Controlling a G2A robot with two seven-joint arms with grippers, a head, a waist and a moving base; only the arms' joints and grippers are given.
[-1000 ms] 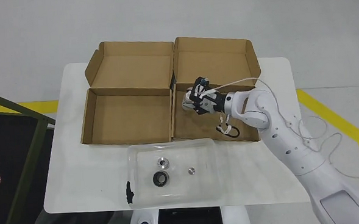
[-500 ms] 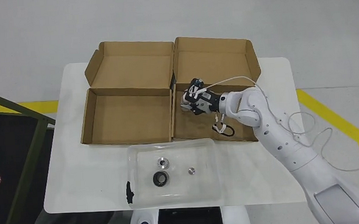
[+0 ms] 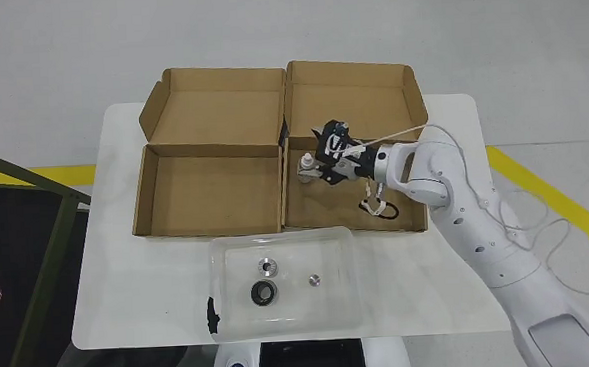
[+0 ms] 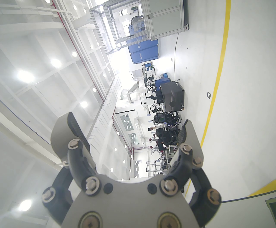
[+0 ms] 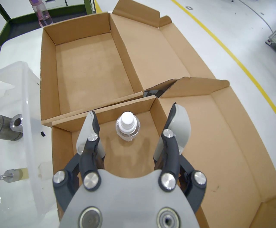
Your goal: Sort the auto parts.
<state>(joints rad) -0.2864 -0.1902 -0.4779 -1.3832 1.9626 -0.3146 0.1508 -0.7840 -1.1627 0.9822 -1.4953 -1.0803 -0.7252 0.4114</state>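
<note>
A small clear bottle with a white cap (image 5: 127,126) (image 3: 305,164) stands upright in the right cardboard box (image 5: 215,133) (image 3: 401,210), in its far corner next to the left box. My right gripper (image 5: 133,111) (image 3: 318,162) hovers open just right of the bottle, fingers either side of it and not touching. The clear plastic tray (image 3: 220,288) (image 5: 28,103) holds a silver bushing (image 3: 267,265) (image 5: 10,127), a black bearing ring (image 3: 265,293) and a small silver pin (image 3: 315,279) (image 5: 8,173). My left gripper (image 4: 129,119) is open, pointing up into the room.
The left cardboard box (image 3: 210,193) (image 5: 90,64) has nothing in it; both boxes' lids lie open toward the far side. A small black piece (image 3: 212,315) sits at the tray's near left corner. A green cart (image 3: 18,248) stands left of the white table (image 3: 119,273).
My right gripper has opened, let go of the bottle and pulled back slightly to the right. The bottle now stands free in the box corner.
</note>
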